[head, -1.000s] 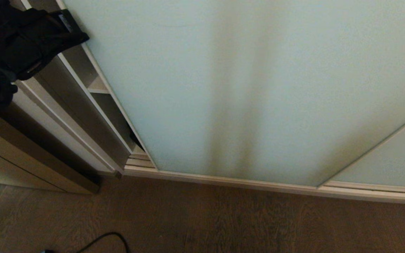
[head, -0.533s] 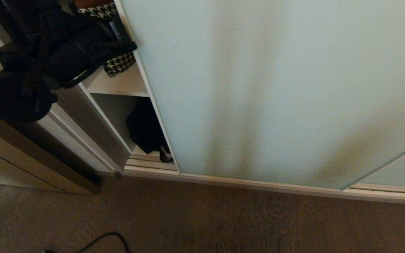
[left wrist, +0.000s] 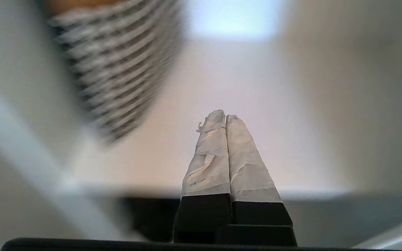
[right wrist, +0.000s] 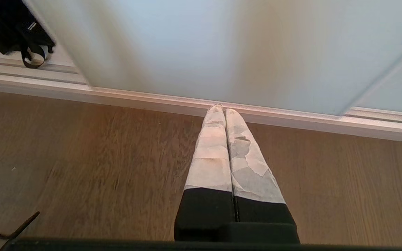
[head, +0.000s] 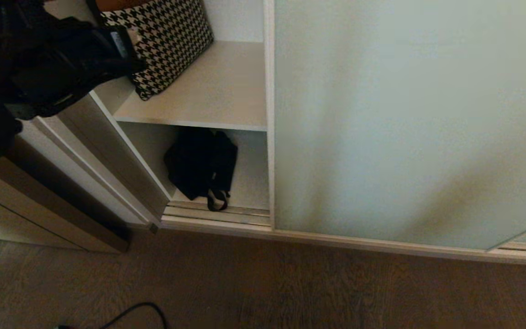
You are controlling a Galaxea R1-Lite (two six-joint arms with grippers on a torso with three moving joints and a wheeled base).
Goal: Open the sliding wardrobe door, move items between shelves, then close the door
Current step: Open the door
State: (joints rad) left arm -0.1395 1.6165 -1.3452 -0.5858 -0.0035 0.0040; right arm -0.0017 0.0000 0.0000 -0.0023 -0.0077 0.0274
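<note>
Since a second ago, the sliding wardrobe door (head: 409, 123) is sliding well to the right in the head view, and both shelves are now showing. I'm seeing the black bag (head: 201, 167) slumped on the lower shelf (head: 249, 183), its strap loop spilling onto the floor track (head: 217, 214). A houndstooth bag (head: 167, 45) is leaning on the upper shelf (head: 208, 96), and my left arm (head: 39, 68) is hanging dark at the opening's left side.

From the left wrist, I'm looking at the left pincer (left wrist: 224, 116) pressed fully shut on nothing, pointing over the upper shelf toward the houndstooth bag (left wrist: 117, 69) (badly blurred here).

From the right wrist, the right pincer (right wrist: 222, 108) is also clamped shut and empty, parked above the wooden floor (right wrist: 82, 167) by the door's bottom rail.

My worry: that strap is lying in the track, so closing the door could snag it. A floppy bag may also sag out of a shallow pinch, and reaching low risks clipping the upper shelf's front edge.
</note>
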